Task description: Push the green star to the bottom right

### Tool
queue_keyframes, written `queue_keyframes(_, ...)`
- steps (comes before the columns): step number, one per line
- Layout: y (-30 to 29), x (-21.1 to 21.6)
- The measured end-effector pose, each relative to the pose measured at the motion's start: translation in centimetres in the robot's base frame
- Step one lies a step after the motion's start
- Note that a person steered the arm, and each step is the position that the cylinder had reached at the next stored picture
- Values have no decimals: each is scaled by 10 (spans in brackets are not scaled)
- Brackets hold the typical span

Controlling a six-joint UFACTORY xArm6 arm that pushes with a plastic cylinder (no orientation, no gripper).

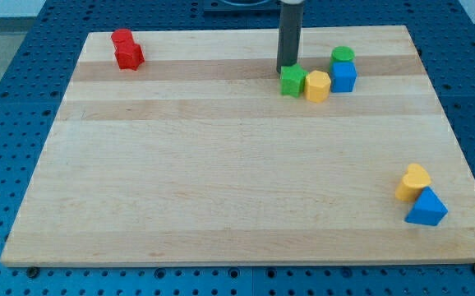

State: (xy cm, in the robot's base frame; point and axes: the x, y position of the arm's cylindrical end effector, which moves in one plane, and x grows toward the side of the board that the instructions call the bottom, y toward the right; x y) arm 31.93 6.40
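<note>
Wooden board point(221, 164) on blue pegboard. Green star block point(292, 80) near top edge, beside yellow hexagon block point(318, 85). Rod tip point(288, 67), fingerless, touching star's upper side. Push toward bottom right barely begun.

Lab bench setup, we judge. We see a pale wooden board point(221, 164) lying on a blue perforated metal table point(24, 99) with a regular grid of mounting holes, visible from 9 o'clock round to 3 o'clock. At 12 o'clock a dark rod point(289, 37) comes down onto the board. Small coloured test blocks sit scattered.
</note>
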Motion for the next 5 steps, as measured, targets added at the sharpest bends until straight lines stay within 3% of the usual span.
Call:
queue_keyframes(3,0,115)
queue_keyframes(5,10,92)
